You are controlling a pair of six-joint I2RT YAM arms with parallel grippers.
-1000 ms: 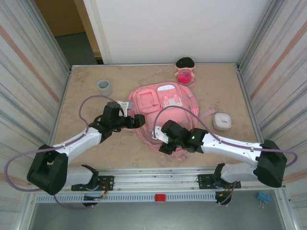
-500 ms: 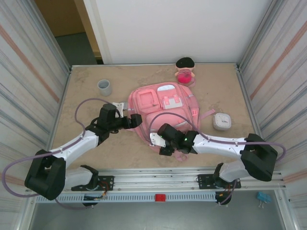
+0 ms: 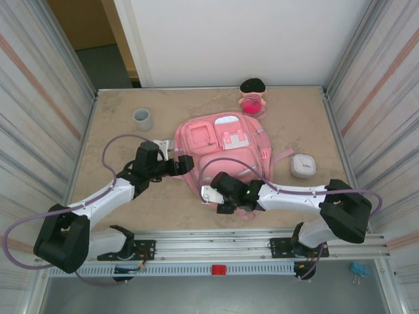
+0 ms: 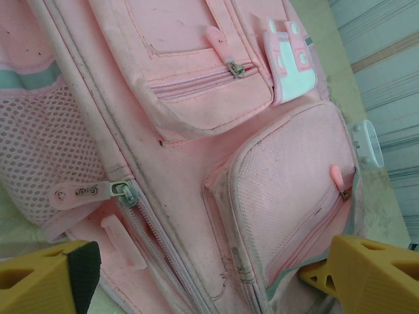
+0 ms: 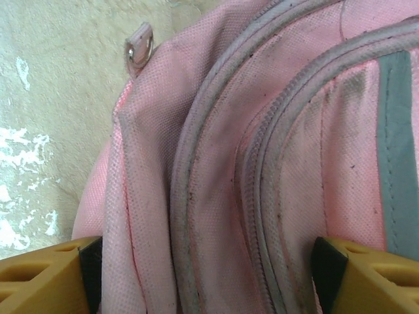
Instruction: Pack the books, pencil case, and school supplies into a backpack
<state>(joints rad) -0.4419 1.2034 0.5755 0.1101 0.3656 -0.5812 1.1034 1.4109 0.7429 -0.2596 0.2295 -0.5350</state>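
The large pink fabric backpack (image 3: pixel 226 147) lies front-up on the beige table (image 3: pixel 170 108). The left gripper (image 3: pixel 186 163) gapes released at its left side; the right gripper (image 3: pixel 216 200), also released, straddles its near seam.

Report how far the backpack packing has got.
Done: nothing that shows; the backpack lies flat on the table with its zips closed. In hand: both grippers are open at its near end, the left gripper by its left side, the right gripper with jaws either side of the zipped seam. Left: no books, pencil case or supplies in view to pack.
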